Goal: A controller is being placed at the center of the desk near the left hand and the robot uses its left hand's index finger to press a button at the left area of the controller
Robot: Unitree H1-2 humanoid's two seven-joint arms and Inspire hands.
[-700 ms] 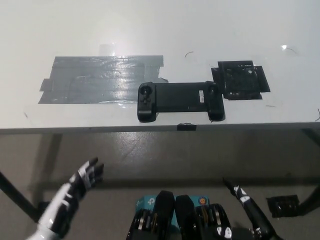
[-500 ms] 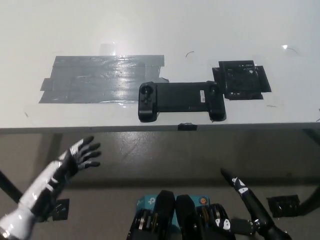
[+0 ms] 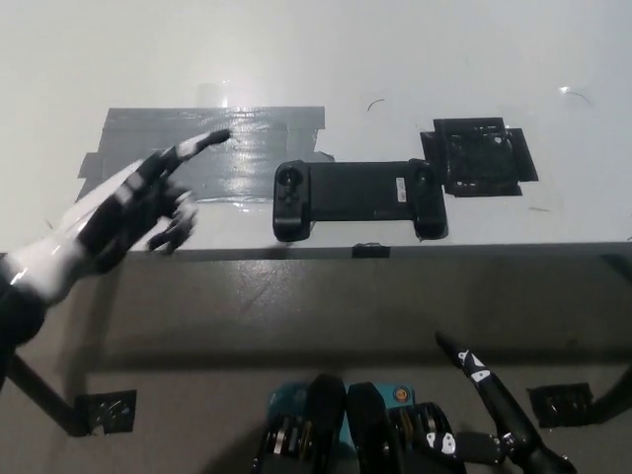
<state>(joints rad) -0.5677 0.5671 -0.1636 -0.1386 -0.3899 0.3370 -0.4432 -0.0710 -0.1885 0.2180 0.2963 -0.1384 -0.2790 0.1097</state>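
- Broadly, the white desk filled the upper part of the view, its front edge running across the middle, so anything on it lay within a forward reach.
- A large patch of grey tape covered the desk's left-centre, with a smaller black taped square to the right; they looked like position marks, though that is a guess.
- Between the two patches, near the front edge, lay the black controller, flat and lengthwise, its left grip touching the grey tape's right end. That put its left-side button on the side nearest the working hand.
- Over the grey tape hovered the white left hand, one finger stretched toward the controller and the others curled loosely, holding nothing. The pose suited a single-finger press; the fingertip stood well short of the button.
- At the bottom right, below the desk, rested the black right hand; whether it was spread or closed could not be told.
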